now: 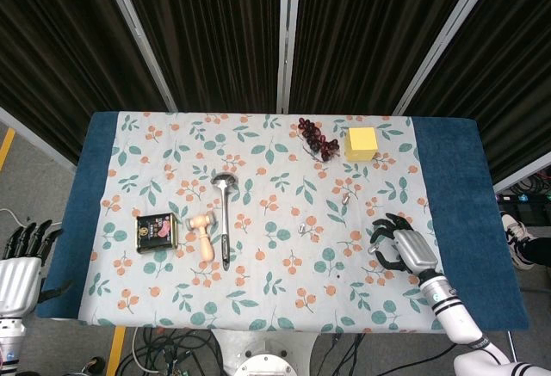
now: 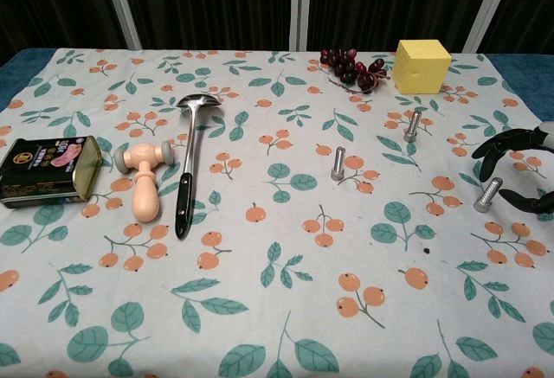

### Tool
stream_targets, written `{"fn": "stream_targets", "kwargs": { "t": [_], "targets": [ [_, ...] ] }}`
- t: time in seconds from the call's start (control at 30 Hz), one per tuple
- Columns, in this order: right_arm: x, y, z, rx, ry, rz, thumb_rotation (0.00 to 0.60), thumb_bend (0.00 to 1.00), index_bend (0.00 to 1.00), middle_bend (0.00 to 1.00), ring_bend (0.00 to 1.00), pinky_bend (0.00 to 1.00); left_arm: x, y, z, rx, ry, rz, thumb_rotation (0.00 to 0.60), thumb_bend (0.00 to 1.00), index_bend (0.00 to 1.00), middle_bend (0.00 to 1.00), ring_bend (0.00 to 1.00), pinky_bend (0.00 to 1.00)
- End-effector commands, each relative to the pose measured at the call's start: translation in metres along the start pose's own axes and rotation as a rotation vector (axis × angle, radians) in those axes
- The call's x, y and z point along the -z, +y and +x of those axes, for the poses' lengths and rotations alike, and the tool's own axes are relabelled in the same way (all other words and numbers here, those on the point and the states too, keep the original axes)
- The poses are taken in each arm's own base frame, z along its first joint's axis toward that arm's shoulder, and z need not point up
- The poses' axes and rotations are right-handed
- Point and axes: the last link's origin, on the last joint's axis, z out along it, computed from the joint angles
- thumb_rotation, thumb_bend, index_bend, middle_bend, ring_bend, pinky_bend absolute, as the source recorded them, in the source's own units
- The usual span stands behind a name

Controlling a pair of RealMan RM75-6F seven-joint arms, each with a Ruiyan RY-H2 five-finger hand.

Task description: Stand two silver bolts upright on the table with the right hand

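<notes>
Right robot hand [image 2: 518, 169], fingers curled loosely around but apparently clear of a tilted silver steel bolt [image 2: 486, 195] at the floral tablecloth's [image 2: 277, 309] right edge, probably to steady it; two more silver bolts [image 2: 338, 163] [image 2: 412, 124] stand upright nearby.

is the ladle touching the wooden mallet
Apart. The chest view shows patterned cloth between the ladle handle and the wooden mallet.
</notes>
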Motion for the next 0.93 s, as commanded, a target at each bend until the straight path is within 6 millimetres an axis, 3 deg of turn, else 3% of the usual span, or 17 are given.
{"fn": "stream_targets", "kwargs": {
  "t": [0.03, 0.23, 0.37, 0.6, 0.8, 0.93],
  "targets": [
    [0.000, 0.000, 0.000, 0.001, -0.002, 0.001, 0.600, 0.36, 0.42, 0.19, 0.00, 0.00, 0.000, 0.000, 0.000, 0.000, 0.000, 0.001, 0.600, 0.00, 0.17, 0.06, 0.01, 0.00],
    [0.003, -0.003, 0.003, 0.024, 0.004, 0.015, 0.600, 0.31, 0.36, 0.17, 0.00, 0.00, 0.000, 0.000, 0.001, 0.000, 0.002, -0.001, 0.600, 0.00, 0.17, 0.06, 0.01, 0.00],
    [0.017, -0.008, 0.025, 0.080, 0.085, 0.048, 0.600, 0.23, 0.28, 0.15, 0.00, 0.00, -0.001, 0.000, 0.003, 0.004, 0.010, -0.002, 0.600, 0.00, 0.17, 0.06, 0.01, 0.00],
    [0.073, 0.003, 0.077, 0.179, 0.326, 0.004, 0.600, 0.27, 0.27, 0.17, 0.00, 0.00, -0.002, 0.004, 0.005, 0.020, 0.019, -0.018, 0.600, 0.00, 0.17, 0.06, 0.01, 0.00],
    [0.120, 0.013, 0.088, 0.142, 0.413, -0.046, 0.600, 0.27, 0.18, 0.10, 0.00, 0.00, -0.004, 0.007, 0.004, 0.017, 0.035, -0.028, 0.600, 0.00, 0.17, 0.06, 0.01, 0.00],
    [0.138, 0.016, 0.089, 0.121, 0.443, -0.061, 0.600, 0.27, 0.17, 0.09, 0.00, 0.00, -0.006, 0.008, 0.004, 0.018, 0.039, -0.030, 0.600, 0.00, 0.17, 0.06, 0.01, 0.00]
  ]
}}
